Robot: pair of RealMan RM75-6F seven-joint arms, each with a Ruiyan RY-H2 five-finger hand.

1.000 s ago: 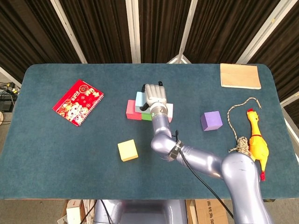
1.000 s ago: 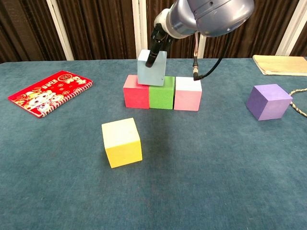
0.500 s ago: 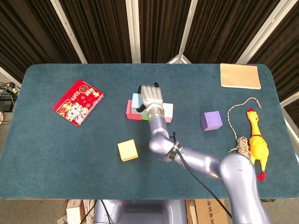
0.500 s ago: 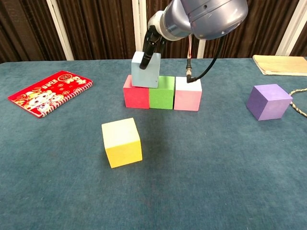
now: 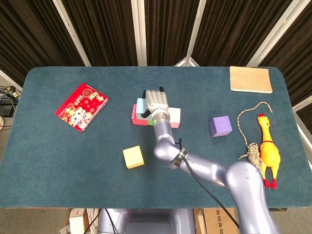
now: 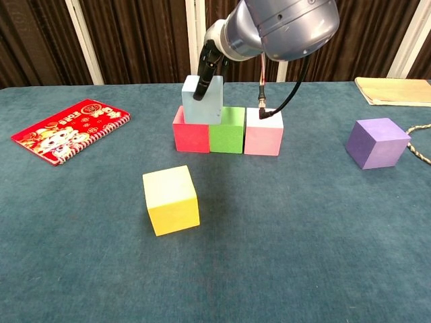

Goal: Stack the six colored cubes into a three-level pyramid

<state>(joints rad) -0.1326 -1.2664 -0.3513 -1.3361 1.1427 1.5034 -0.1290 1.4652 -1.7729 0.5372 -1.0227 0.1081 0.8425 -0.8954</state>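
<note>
- The light blue cube now sits lower and more to the left than one second ago; it rests across the top of the red cube and the green cube, slightly tilted.
- The right hand holds this cube from above, with dark fingers pressed on its front face; the hand has moved to the left together with the cube.
- The pink cube stands just beside the green one, so the three make one row on the table; this row has not moved.
- The yellow cube stands alone in front of the row, well apart from it, as before.
- The purple cube is far at the right side, also alone.
- The right arm reaches across the table from the near right side and hides part of the row in the head view.
- A red notebook lies at the left.
- A tan pad lies at the far right corner.
- A rope and a yellow rubber chicken lie at the right edge, near the purple cube.
- The left hand is not visible in any view.
</note>
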